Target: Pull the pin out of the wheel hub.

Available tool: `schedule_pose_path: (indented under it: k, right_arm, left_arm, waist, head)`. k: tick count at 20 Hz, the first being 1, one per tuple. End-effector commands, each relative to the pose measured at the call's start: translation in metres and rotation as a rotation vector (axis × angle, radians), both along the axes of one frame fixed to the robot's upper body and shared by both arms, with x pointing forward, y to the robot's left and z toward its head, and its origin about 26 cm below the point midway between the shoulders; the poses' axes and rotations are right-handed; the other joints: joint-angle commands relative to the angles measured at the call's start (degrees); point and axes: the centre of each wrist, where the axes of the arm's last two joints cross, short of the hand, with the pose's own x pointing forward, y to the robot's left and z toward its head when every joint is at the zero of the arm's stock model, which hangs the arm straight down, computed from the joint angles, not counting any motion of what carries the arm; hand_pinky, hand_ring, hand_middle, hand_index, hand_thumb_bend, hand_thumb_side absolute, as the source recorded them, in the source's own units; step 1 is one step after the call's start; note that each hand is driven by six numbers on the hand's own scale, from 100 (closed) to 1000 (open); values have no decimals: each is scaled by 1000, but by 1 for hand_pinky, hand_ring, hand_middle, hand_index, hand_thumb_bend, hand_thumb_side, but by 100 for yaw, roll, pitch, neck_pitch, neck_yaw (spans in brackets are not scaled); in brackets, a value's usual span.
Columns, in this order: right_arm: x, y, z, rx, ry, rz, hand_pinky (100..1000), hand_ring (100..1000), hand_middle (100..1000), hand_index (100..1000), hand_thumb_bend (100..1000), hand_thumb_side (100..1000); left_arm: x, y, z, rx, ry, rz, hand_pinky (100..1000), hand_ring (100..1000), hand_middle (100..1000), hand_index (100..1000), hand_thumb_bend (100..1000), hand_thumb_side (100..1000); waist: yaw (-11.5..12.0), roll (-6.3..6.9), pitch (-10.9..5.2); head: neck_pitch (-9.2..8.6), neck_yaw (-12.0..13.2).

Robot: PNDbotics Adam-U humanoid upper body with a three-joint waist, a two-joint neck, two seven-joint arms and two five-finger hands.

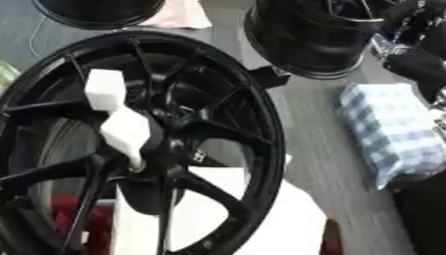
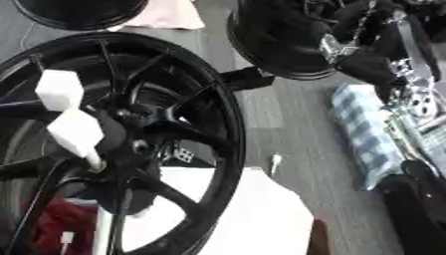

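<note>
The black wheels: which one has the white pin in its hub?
The large spoked wheel in the foreground, with the white pin in it; both wheels behind show none.

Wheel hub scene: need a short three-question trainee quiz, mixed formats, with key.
1. True or false: the white pin is seated in a hole beside the centre of the black wheel hub.
2. What lies right of the hub? A) a blue-and-white checked cloth bundle B) a green bucket C) a yellow drill
3. Fill in: the robot's right arm shows at the ____ edge of the right eye view.

Key: 1 true. 2 A, the checked cloth bundle. 3 right; no hand is touching the pin.
</note>
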Motion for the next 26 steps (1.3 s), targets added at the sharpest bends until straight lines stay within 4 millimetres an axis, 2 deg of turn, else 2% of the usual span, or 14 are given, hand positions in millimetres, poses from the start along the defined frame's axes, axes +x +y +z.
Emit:
schedule_pose_path:
  k: [1, 9, 15, 22, 26]
  right_arm:
    - [-3, -1, 14, -44, -29, 6, 628, 579, 450, 545, 380, 100]
    - [-2, 0, 15, -43, -29, 13, 628, 579, 450, 545, 375, 100]
    - [-2, 1, 14, -41, -26, 18, 628, 579, 450, 545, 374, 100]
    - [-2, 2, 13, -34, -19, 26, 628, 579, 449, 545, 371, 100]
    - [-1, 4, 13, -32, -22, 34, 628, 579, 449, 545, 372, 100]
  left_arm:
    - [-4, -7, 12, 25, -1, -6, 853, 773, 714, 840, 123, 664]
    - [1, -27, 18, 60, 65, -50, 893, 839, 790, 888, 101, 714]
    - [16, -38, 17, 111, 128, -74, 894, 830, 780, 887, 100, 760]
    - [36, -59, 27, 127, 183, -124, 889, 816, 765, 880, 100, 744]
    - [46, -65, 31, 112, 203, -130, 887, 808, 757, 878, 100, 748]
  waist:
    - [-13, 51, -80]
    - [-43, 61, -51]
    - [-117, 78, -62]
    - [-177, 88, -93]
    - [-218, 106, -95]
  head:
    - [-67, 15]
    - [-8, 126]
    - [-33, 145]
    - [-78, 205]
    - [-113, 250]
